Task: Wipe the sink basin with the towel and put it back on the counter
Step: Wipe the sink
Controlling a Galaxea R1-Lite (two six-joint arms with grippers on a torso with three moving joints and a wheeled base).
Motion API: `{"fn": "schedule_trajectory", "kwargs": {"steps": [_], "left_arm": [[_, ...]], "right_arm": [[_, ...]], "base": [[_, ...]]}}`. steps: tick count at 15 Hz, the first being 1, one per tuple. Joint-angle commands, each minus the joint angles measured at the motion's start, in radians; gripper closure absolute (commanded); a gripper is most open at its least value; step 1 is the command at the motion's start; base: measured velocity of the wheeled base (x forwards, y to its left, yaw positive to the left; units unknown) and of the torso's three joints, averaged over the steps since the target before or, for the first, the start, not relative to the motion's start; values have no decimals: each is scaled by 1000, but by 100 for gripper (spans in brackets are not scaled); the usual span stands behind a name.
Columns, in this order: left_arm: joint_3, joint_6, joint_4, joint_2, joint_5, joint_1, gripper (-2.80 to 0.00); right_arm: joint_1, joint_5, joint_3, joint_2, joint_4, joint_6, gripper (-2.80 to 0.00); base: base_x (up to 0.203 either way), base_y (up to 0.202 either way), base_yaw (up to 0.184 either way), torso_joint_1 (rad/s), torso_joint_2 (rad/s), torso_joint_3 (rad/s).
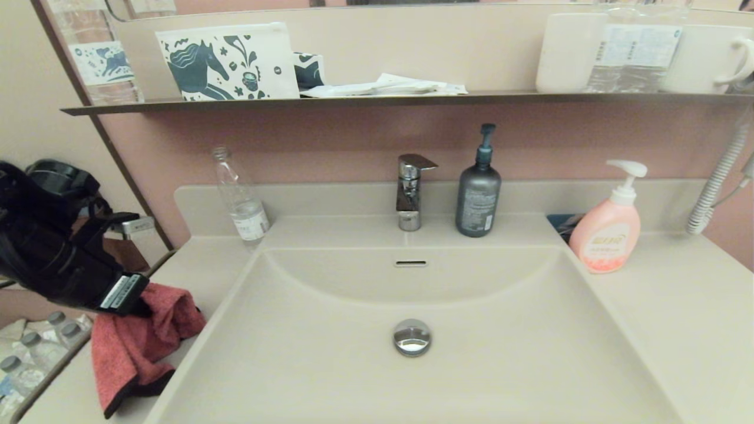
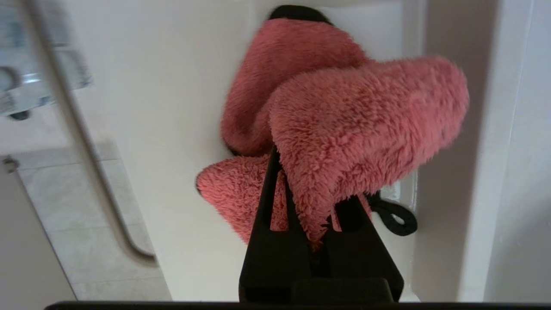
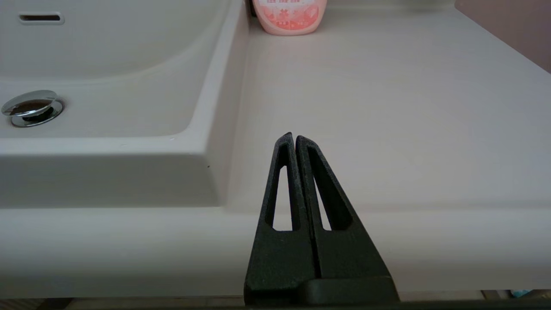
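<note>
A dusty-pink wall [image 1: 330,141] is seen behind the basin, crossed by a narrow dark shelf [image 1: 353,101]. A mirror [image 1: 377,35] is mounted above the shelf. A cream side wall [image 1: 29,100] is set at the left. Pale floor tiles [image 2: 56,206] are glimpsed below.

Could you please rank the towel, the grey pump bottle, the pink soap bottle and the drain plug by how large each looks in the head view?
1. towel, though it sits nearest the camera
2. pink soap bottle
3. grey pump bottle
4. drain plug, clearly smallest
</note>
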Motion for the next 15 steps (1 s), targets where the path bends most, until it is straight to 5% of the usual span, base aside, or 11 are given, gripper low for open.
{"fn": "schedule_trajectory", "kwargs": {"steps": [1,10,11,15], "left_arm": [[-16,1,10,60,-43,-25,0],[-53,-57,-14,117,-101,-75,0],[-53,-69,-14,115,-110,-81,-280],[-54,-155,-13,69,-118,-127,-280]], "right_arm": [[0,0,0,2,0,1,0],[0,0,0,2,0,0,0],[0,0,0,2,0,-1,0],[0,0,0,2,0,-1,0]], "base": [[0,0,0,0,0,0],[0,0,0,0,0,0],[0,0,0,0,0,0],[0,0,0,0,0,0]]}}
